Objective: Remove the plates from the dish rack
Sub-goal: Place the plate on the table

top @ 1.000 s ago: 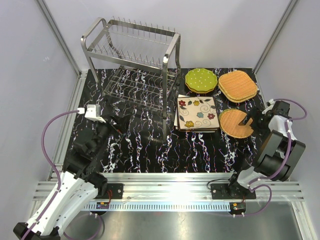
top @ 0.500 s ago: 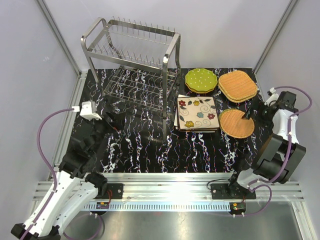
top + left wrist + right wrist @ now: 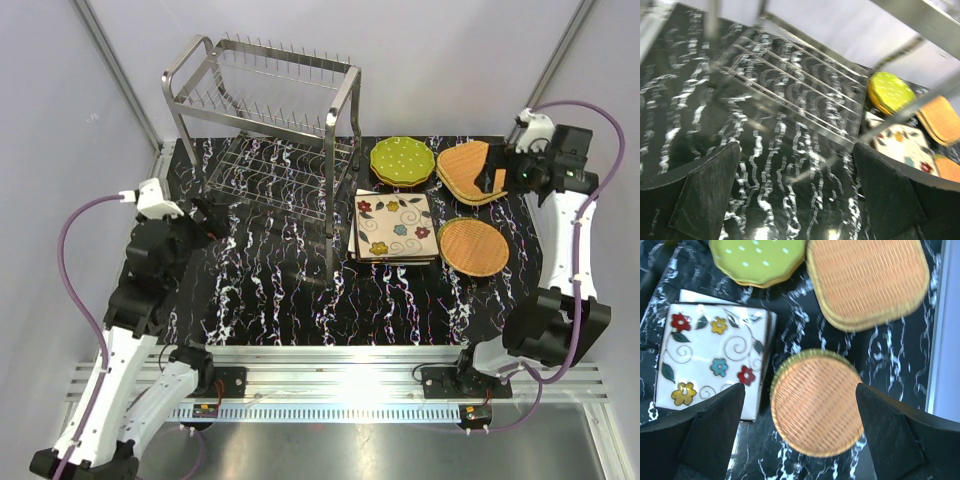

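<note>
The steel dish rack (image 3: 262, 110) stands at the back left with no plate showing in it; its lower grid shows in the left wrist view (image 3: 790, 90). To its right on the table lie green dotted plates (image 3: 402, 160) (image 3: 757, 257), squarish wicker plates (image 3: 462, 170) (image 3: 867, 282), a round wicker plate (image 3: 473, 246) (image 3: 817, 402) and cream flower plates (image 3: 394, 227) (image 3: 715, 357). My right gripper (image 3: 492, 178) (image 3: 800, 435) is open and empty, raised high above the wicker plates. My left gripper (image 3: 208, 216) (image 3: 795, 195) is open and empty, left of the rack's foot.
The black marbled table top (image 3: 290, 290) is bounded by an aluminium rail (image 3: 340, 360) at the front and grey walls on the sides. The rack's near right post (image 3: 330, 215) stands close beside the flower plates.
My right gripper has risen off the round wicker plate and swung back toward the far right corner. My left gripper has drawn back to the left, away from the rack.
</note>
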Motion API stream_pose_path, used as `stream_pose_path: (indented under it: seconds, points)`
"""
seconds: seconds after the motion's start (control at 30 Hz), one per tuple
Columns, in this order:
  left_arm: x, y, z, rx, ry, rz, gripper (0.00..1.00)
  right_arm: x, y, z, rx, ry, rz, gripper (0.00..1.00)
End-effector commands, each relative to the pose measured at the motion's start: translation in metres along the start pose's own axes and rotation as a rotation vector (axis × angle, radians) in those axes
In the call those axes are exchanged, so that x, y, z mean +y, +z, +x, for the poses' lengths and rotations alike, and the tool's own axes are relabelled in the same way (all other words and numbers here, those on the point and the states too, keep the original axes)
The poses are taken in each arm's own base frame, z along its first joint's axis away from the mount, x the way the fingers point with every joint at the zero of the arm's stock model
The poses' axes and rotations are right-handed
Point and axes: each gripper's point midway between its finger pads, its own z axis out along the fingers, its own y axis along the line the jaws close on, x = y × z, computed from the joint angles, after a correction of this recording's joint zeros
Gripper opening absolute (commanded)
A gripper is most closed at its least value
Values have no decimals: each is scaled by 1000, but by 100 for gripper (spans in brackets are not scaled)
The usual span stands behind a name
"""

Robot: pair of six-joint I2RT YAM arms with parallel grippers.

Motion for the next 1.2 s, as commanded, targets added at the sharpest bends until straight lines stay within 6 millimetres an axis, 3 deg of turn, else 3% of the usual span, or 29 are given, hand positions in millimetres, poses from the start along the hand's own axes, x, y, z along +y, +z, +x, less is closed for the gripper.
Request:
stream_pose_path:
  seconds: [0.0, 0.03, 0.1, 0.17, 0.2, 0.3, 0.53, 0.93, 1.17]
  points:
    - [2, 1, -21, -1, 3, 6, 99, 26, -9, -35, -70, -193, -14, 100]
    - [14, 6, -26, -7, -8, -34, 99, 30, -11, -42, -89, -215, -13, 100]
    - [15, 9, -34, -3, -25, -23, 99, 39, -16, -54, -126, -242, -23, 100]
    - [31, 15, -44, -9, -53, -74, 99, 49, -21, -67, -169, -259, -40, 100]
    - [28, 17, -44, 7, -71, -44, 99, 52, -23, -71, -181, -251, -47, 100]
    - [45, 24, -51, 12, -136, -73, 99, 60, -33, -83, -222, -237, -62, 100]
    - [62, 39, -53, 24, -196, -107, 99, 57, -50, -95, -297, -201, 0, 100]
    - [79, 39, -37, 44, -205, -149, 99, 3, -35, -66, -252, -9, 290, 100]
    - [84, 35, -35, 47, -175, -173, 99, -4, -27, -50, -224, 17, 323, 100]
